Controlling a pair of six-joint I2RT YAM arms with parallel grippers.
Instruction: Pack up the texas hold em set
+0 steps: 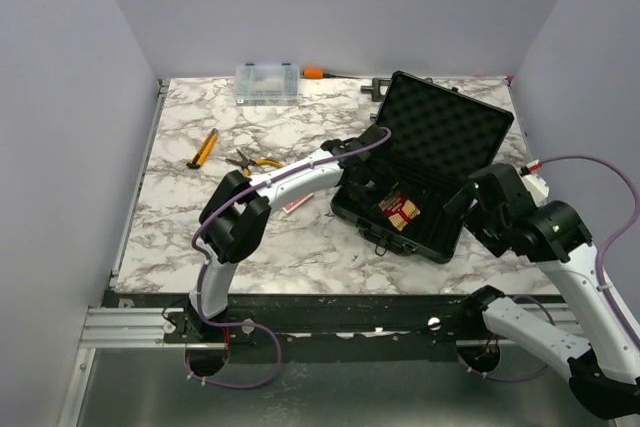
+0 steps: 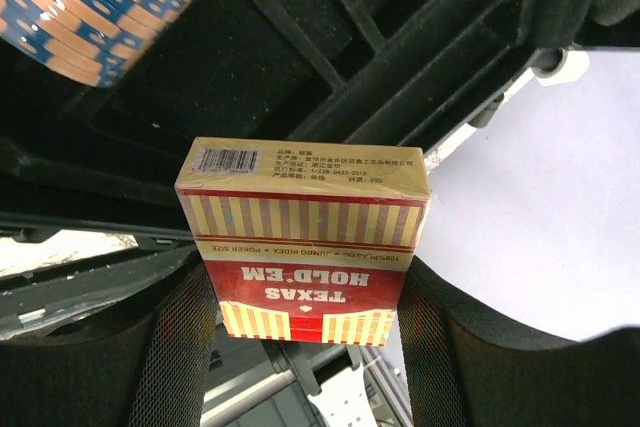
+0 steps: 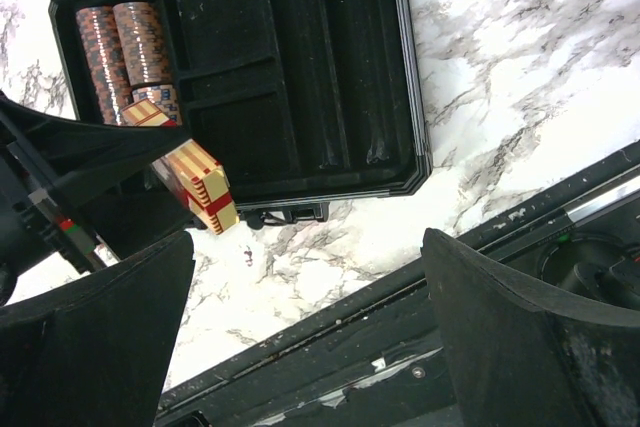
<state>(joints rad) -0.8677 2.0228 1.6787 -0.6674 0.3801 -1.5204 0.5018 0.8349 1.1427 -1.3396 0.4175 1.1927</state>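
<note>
The black case (image 1: 452,129) lies open right of centre, its foam-lined lid standing up. Brown-red chip rolls (image 3: 122,42) fill one end of its tray (image 3: 300,67) and show at the top left of the right wrist view. My left gripper (image 2: 305,282) hangs over the tray (image 1: 372,195), shut on a red and cream "Texas Hold'em" card deck (image 2: 305,237), which the right wrist view also catches (image 3: 205,187). A flat red thing (image 1: 297,205), perhaps another deck, lies on the table beside the left arm. My right gripper (image 3: 310,237) stands open and empty near the case's front edge.
A clear organizer box (image 1: 267,82) and an orange-handled screwdriver (image 1: 315,73) sit at the back. Orange-handled pliers (image 1: 250,160) and a yellow-handled tool (image 1: 203,148) lie left of the arm. A black rail (image 3: 400,337) runs along the table's near edge. Purple walls close in the sides.
</note>
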